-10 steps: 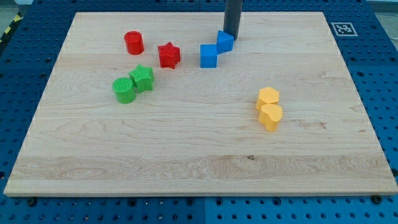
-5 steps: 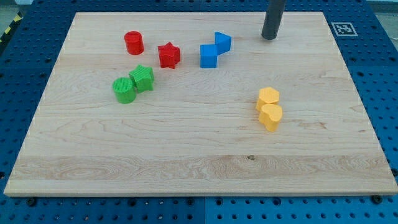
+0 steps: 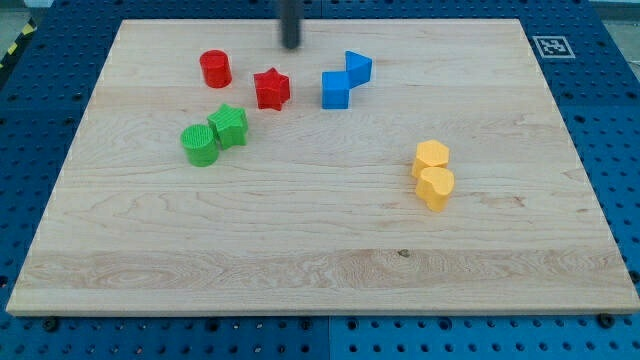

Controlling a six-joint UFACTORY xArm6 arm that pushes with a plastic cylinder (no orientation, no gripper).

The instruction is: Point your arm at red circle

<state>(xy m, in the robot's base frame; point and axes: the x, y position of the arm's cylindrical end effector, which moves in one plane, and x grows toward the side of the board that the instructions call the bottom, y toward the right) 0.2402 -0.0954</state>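
We see our rod only in its lower part, because the view's top edge cuts off the rest. The rod is blurred, so the exact end of my tip (image 3: 291, 46) is not sharp for us. The tabletop (image 3: 320, 290) has its bottom corners very near the view's bottom edge. The marker (image 3: 551, 46) at the tabletop's top right corner is too small for us to read its pattern

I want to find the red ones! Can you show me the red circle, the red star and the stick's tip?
red circle (image 3: 215, 69), camera view, middle of its side.
red star (image 3: 271, 88), camera view, centre of its body.
my tip (image 3: 291, 46), camera view, rod's very bottom end.
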